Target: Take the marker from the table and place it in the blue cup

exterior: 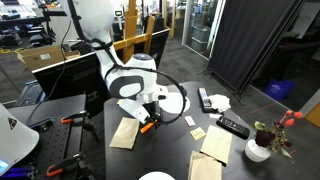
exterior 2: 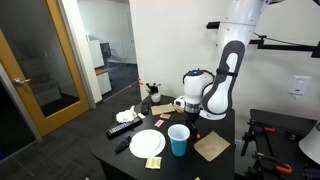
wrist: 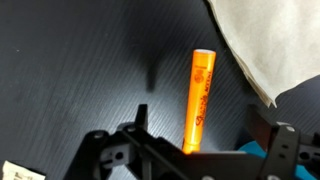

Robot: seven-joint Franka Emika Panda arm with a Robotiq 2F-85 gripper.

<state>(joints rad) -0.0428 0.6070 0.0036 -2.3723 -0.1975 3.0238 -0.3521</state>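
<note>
The orange marker (wrist: 198, 95) lies on the dark table (wrist: 70, 70), pointing away from the wrist camera. It also shows under the hand in an exterior view (exterior: 148, 125). My gripper (wrist: 205, 125) is open, low over the table, with one finger on each side of the marker and a gap to both. The gripper also appears in both exterior views (exterior: 150, 118) (exterior 2: 190, 114). The blue cup (exterior 2: 178, 140) stands upright just in front of the gripper, and a cyan patch of it (wrist: 262, 150) shows by the right finger.
A brown napkin (wrist: 260, 40) lies beside the marker; others lie around (exterior: 124, 133) (exterior: 216, 145) (exterior 2: 211, 147). There are white plates (exterior: 170, 102) (exterior 2: 147, 143), black remotes (exterior: 232, 126) (exterior 2: 122, 128), yellow sticky notes (exterior: 198, 133) and a white flower vase (exterior: 258, 150).
</note>
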